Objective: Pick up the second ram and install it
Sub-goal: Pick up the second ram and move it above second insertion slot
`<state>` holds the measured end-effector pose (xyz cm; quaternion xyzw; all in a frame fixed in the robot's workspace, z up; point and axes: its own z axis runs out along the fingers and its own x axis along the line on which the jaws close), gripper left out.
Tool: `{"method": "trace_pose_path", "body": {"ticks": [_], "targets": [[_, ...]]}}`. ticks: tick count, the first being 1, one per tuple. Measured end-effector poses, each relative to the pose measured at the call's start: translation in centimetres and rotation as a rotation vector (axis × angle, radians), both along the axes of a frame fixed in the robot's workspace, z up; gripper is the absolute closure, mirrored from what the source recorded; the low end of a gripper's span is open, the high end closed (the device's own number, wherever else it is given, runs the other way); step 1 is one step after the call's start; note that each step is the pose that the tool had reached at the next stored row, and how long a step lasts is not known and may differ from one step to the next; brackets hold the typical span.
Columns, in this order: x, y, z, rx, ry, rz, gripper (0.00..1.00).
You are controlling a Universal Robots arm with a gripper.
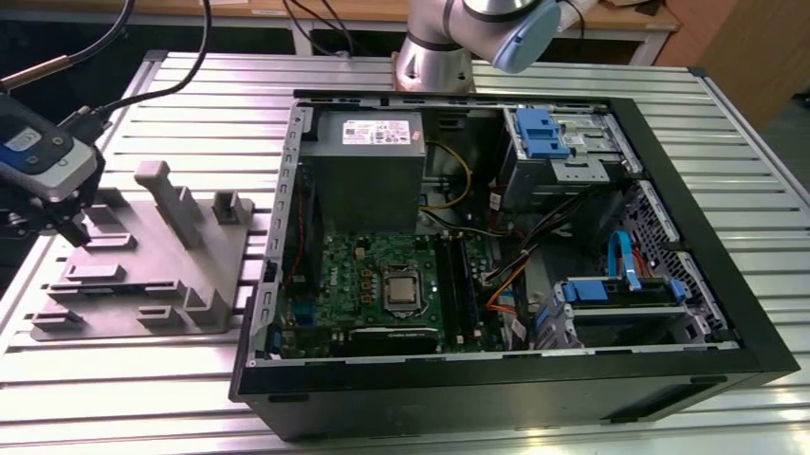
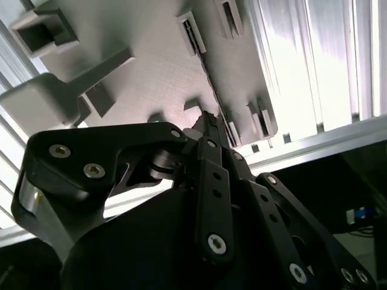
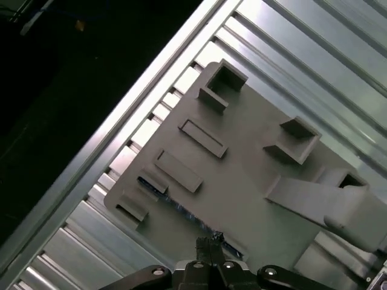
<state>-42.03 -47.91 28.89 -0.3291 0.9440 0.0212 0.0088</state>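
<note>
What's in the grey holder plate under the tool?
A thin dark memory stick stands on edge in a slot of the grey plastic holder plate. The black tool is above the stick, whose near end shows beside the fingertips.

We see soft, even light in the exterior view: the counter (image 1: 127,379) pale, the computer case (image 1: 506,377) shaded inside. In the second wrist view glare whitens the counter's slats (image 2: 314,60) behind the dark gripper (image 2: 208,124). In the first wrist view the fixture plate (image 3: 242,175) carries faint shadows.
</note>
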Motion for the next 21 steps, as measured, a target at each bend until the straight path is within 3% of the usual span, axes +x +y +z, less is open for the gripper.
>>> {"method": "trace_pose_path", "body": {"ticks": [21], "targets": [[0.0, 0.0, -0.47, 0.0, 0.0, 0.381, 0.9]]}}
